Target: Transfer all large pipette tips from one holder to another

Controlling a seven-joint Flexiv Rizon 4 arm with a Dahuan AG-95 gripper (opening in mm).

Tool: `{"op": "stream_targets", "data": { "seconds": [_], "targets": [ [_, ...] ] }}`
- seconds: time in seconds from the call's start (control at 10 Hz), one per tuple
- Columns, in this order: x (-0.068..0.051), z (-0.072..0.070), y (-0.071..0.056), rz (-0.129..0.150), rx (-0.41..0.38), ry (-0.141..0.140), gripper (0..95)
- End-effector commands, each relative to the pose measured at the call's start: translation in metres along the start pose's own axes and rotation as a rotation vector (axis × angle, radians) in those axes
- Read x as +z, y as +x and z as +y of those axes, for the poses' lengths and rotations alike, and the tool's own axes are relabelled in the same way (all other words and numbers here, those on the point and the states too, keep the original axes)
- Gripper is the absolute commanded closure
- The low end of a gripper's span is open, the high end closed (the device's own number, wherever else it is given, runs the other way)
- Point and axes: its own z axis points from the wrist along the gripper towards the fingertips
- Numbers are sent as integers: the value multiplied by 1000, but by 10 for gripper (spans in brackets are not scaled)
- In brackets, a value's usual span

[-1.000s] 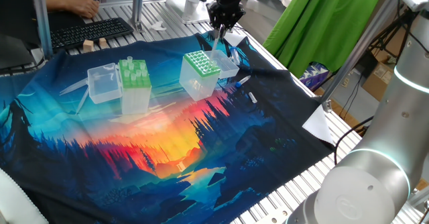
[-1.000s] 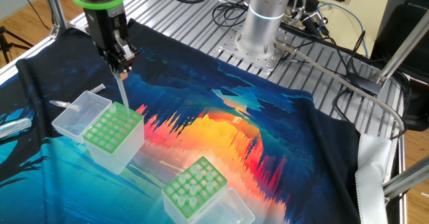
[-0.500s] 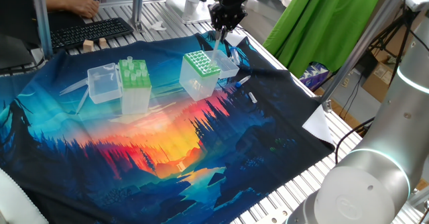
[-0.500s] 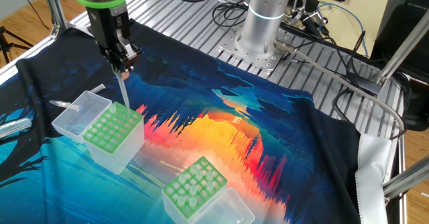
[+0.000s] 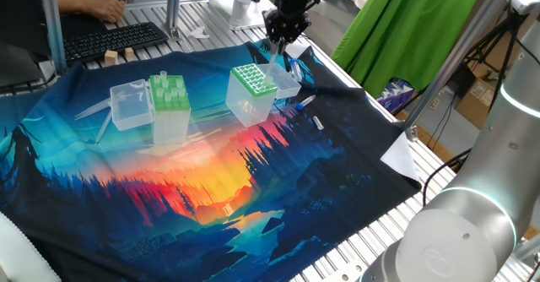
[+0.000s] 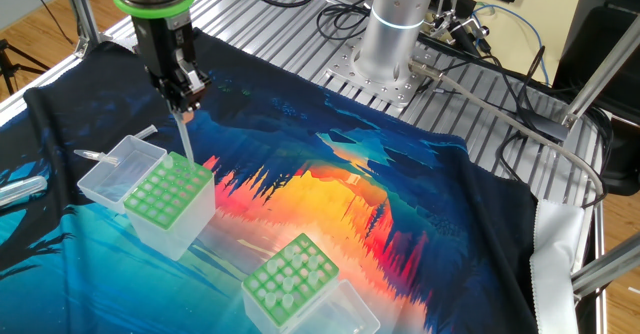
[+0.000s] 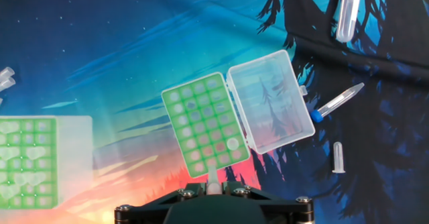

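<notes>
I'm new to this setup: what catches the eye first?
The sunset-forest cloth covering the table. At its far edge, the gripper holds a clear pipette tip upright over the green grid-topped holder, whose lid lies open beside it; a second green-topped holder stands apart.

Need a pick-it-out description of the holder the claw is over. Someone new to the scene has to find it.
Start at the sunset-print cloth covering the table and find the claw, which grips a clear pipette tip. The translucent box below it is the one. Like the other green-topped box, it has a clear lid hinged open flat beside it.
</notes>
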Motion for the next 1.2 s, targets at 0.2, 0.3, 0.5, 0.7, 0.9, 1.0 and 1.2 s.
{"op": "stream_targets", "data": {
  "seconds": [0.2,0.3,0.5,0.7,0.9,1.0,1.2],
  "targets": [
    [12,5,-5,-9,7,7,950],
    [17,7,-6,-14,8,15,950],
    [23,9,-7,-14,27,23,950],
    [23,9,-6,-6,50,33,760],
    [24,9,-6,0,64,38,760],
    [24,9,-5,0,64,38,760],
    [25,10,-2,18,82,18,760]
  ]
}}
